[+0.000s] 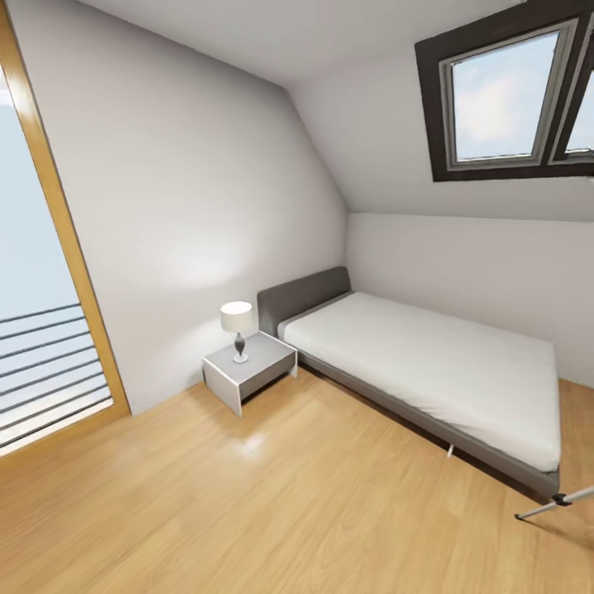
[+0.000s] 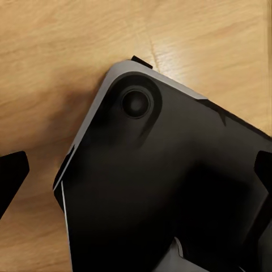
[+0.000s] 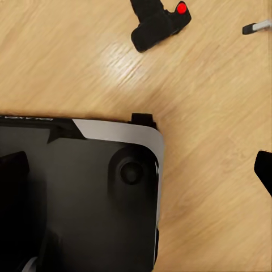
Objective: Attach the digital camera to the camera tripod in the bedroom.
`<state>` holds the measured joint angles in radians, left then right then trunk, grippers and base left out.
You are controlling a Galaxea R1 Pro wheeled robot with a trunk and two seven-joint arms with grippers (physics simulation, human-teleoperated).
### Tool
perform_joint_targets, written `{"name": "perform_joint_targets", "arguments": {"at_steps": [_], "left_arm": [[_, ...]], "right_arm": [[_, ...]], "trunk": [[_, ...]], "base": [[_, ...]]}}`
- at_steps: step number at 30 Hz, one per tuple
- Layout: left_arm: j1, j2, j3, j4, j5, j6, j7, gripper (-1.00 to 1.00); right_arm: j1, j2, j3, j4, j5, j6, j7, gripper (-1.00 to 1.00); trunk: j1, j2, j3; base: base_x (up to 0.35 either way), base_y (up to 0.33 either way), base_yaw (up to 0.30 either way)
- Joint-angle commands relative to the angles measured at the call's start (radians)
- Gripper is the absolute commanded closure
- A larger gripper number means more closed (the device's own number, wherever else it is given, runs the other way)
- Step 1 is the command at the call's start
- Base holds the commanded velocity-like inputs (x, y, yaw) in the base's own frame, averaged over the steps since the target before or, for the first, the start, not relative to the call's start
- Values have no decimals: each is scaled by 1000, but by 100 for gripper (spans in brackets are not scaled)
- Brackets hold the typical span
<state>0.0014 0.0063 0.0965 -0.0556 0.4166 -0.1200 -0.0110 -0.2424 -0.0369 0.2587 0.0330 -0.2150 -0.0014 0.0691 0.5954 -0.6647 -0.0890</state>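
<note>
The digital camera (image 3: 160,24), a small black body with a red dot on top, lies on the wood floor in the right wrist view, ahead of my base and far from the fingers. A silver tripod leg end (image 3: 258,26) lies close beside it. In the head view one silver leg of the camera tripod (image 1: 559,502) with a black joint pokes in at the lower right, past the bed's foot corner. My right gripper (image 3: 139,175) is open and holds nothing, as does my left gripper (image 2: 136,175). Both hang low over my black base.
The bedroom has a white bed (image 1: 429,363) on a grey frame against the far wall. A white nightstand (image 1: 247,370) with a table lamp (image 1: 238,328) stands left of it. A balcony door (image 1: 41,330) is at the left, and skylights (image 1: 503,95) are above. My black base (image 2: 170,187) is below both wrists.
</note>
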Motion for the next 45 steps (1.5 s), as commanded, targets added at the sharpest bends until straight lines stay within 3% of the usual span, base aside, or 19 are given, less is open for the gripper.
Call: {"name": "perform_joint_targets", "arguments": {"at_steps": [1, 15, 30, 45], "left_arm": [[0, 0, 8, -1, -3, -1, -1, -100], [0, 0, 8, -1, -3, -1, -1, -100], [0, 0, 8, -1, -3, -1, -1, -100], [0, 0, 8, -1, -3, -1, 0, -100]], "right_arm": [[-2, 0, 9, 2, -11, 0, 5, -100], [-2, 0, 9, 2, -11, 0, 4, -100], [-2, -1, 8, 2, -11, 3, 3, -100], [-2, -1, 8, 2, -11, 4, 3, -100]], "trunk": [[0, -1, -1], [0, -1, 7], [0, -1, 9], [0, -1, 9]], "base": [[0, 0, -237], [0, 0, -236], [0, 0, -66], [0, 0, -225]]}}
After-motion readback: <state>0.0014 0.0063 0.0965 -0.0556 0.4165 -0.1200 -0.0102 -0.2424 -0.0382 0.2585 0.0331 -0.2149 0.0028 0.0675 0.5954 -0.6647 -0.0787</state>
